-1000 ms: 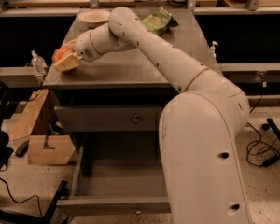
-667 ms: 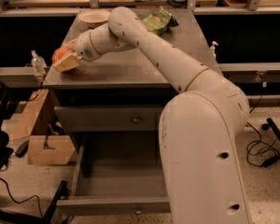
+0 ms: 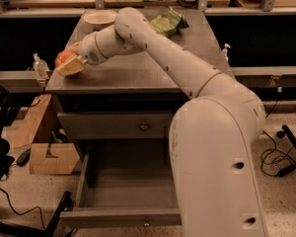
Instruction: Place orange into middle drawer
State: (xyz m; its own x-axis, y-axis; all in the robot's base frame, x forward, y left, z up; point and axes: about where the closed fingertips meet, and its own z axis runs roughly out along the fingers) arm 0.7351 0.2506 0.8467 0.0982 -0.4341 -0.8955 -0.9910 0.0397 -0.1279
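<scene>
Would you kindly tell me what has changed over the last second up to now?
Nothing visibly moved. The gripper still holds the orange at the left edge of the cabinet top, and the middle drawer stays open below.

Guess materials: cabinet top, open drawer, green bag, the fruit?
Cabinet top: grey, dull sheen, likely metal or laminate. Middle drawer: same matte grey, probably sheet metal. Snack bag: crinkled glossy green film. Gripper, at the top's left edge, jaws shut on the orange: smooth rind.
</scene>
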